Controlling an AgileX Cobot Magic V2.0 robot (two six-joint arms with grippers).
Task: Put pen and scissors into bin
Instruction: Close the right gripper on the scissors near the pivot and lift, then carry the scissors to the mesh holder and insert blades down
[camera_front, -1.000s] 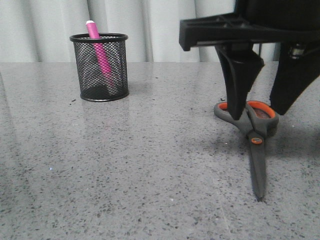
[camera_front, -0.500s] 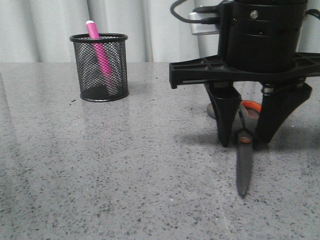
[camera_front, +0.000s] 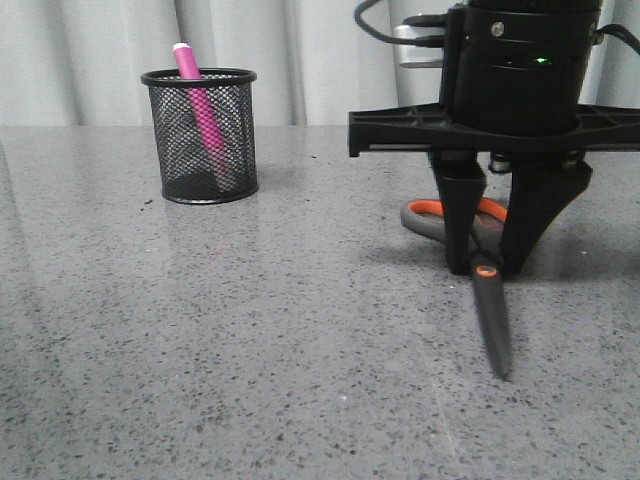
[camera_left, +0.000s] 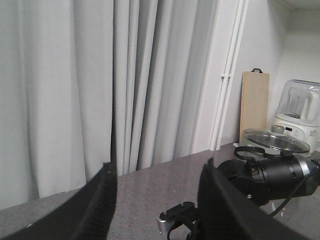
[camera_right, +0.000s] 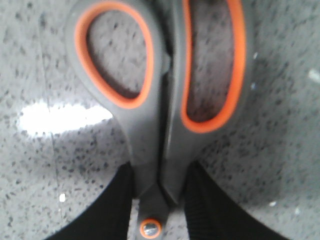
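Observation:
The pink pen (camera_front: 203, 112) stands tilted inside the black mesh bin (camera_front: 200, 135) at the back left of the table. The scissors (camera_front: 489, 300) are at the right, orange-lined handles (camera_front: 432, 216) pointing away and the blurred blade tip toward the front. My right gripper (camera_front: 489, 255) stands over them, its fingers (camera_front: 459, 240) pressed on both sides of the neck just above the orange pivot screw (camera_right: 150, 228). The right wrist view shows the handles (camera_right: 150, 100) close up between the black pads (camera_right: 117, 205). My left gripper (camera_left: 160, 200) is open and empty, raised, facing the curtains.
Grey speckled table (camera_front: 250, 350) with white curtains (camera_front: 100, 60) behind it. In the left wrist view the right arm (camera_left: 270, 175) shows, and beyond it a wooden board (camera_left: 254, 107), a glass lid (camera_left: 272, 140) and a white appliance (camera_left: 297, 112).
My right gripper has come down over the scissors and its fingers have closed on the neck. The scissors have shifted, handles swinging left and the blade now blurred.

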